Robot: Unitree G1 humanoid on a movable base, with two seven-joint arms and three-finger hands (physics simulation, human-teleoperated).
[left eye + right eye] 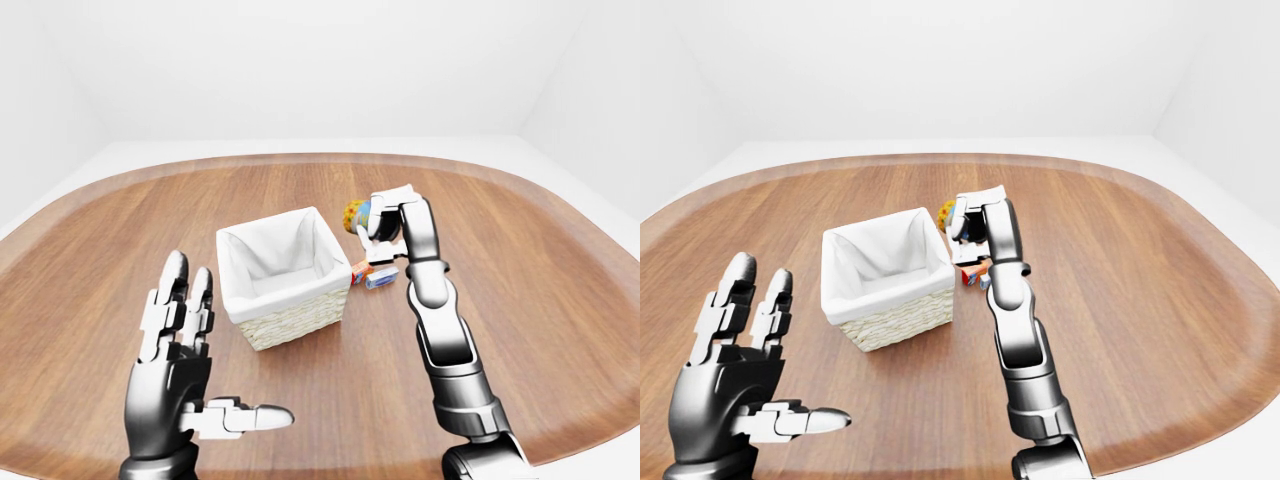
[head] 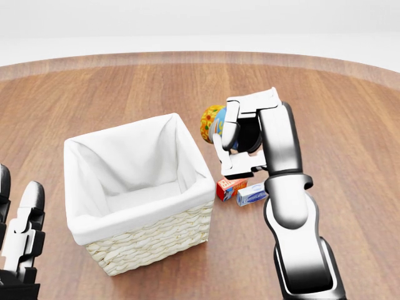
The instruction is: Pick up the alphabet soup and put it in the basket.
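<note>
My right hand [image 2: 232, 139] is shut on the alphabet soup can [image 2: 210, 123], a can with a yellow flowered end and blue side. It holds the can in the air just right of the basket [image 2: 134, 191], near its top right corner. The basket is wicker with a white cloth liner and stands left of centre in the head view. My left hand [image 1: 185, 380] is open and empty at the lower left of the left-eye view.
A small red box [image 2: 229, 186] and a small light blue box [image 2: 250, 195] lie on the wooden table [image 2: 350, 131] under my right hand, just right of the basket.
</note>
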